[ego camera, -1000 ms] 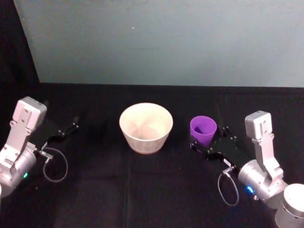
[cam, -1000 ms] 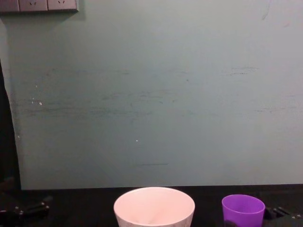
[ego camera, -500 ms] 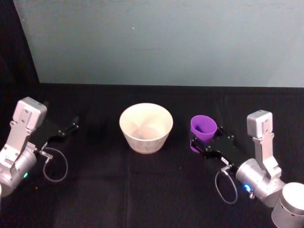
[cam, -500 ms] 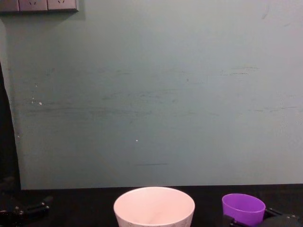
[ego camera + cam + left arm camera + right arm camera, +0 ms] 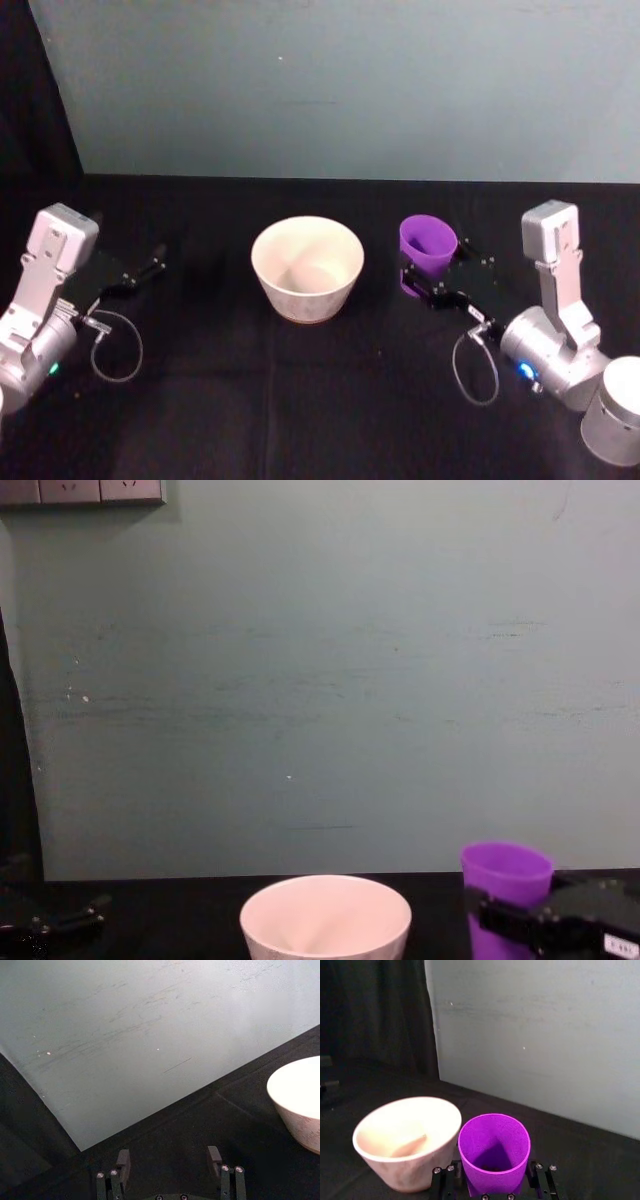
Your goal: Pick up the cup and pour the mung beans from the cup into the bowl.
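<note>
— What is new?
— Your right gripper (image 5: 428,285) squeezes the cup (image 5: 428,243). The cup is now up off the table (image 5: 300,400), just right of the bowl (image 5: 305,295).
— And the mung beans (image 5: 492,1168)?
— They sit deep in the cup. I think you tip it over the bowl next. Your left gripper (image 5: 150,268) rests far left of the bowl, fingers apart.

Scuffed teal wall (image 5: 320,680) behind black table (image 5: 300,400), prob. outlets (image 5: 80,490) up top.
</note>
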